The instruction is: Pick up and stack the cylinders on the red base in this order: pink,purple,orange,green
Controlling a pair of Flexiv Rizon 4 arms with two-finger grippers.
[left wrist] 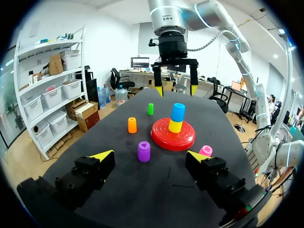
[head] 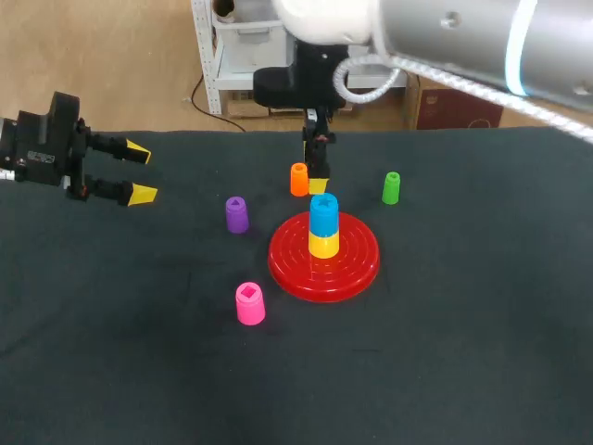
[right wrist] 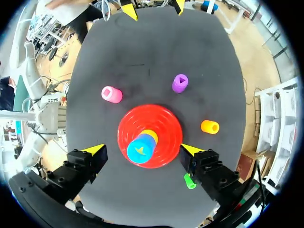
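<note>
A red base (head: 289, 269) in the table's middle carries a yellow cylinder (head: 323, 246) with a blue cylinder (head: 323, 214) on top. The pink cylinder (head: 249, 304) stands in front of the base to its left, the purple cylinder (head: 236, 214) to its left. The orange cylinder (head: 298, 180) and the green cylinder (head: 391, 187) stand behind it. My right gripper (right wrist: 142, 149) hangs open, high over the base (right wrist: 133, 118) and the blue cylinder (right wrist: 141, 148), holding nothing. My left gripper (head: 139, 172) is open and empty at the far left, facing the purple cylinder (left wrist: 144, 151).
The dark table cloth (head: 445, 352) lies bare in front of and to the right of the base. My right arm (head: 445, 32) comes in over the back edge from the upper right.
</note>
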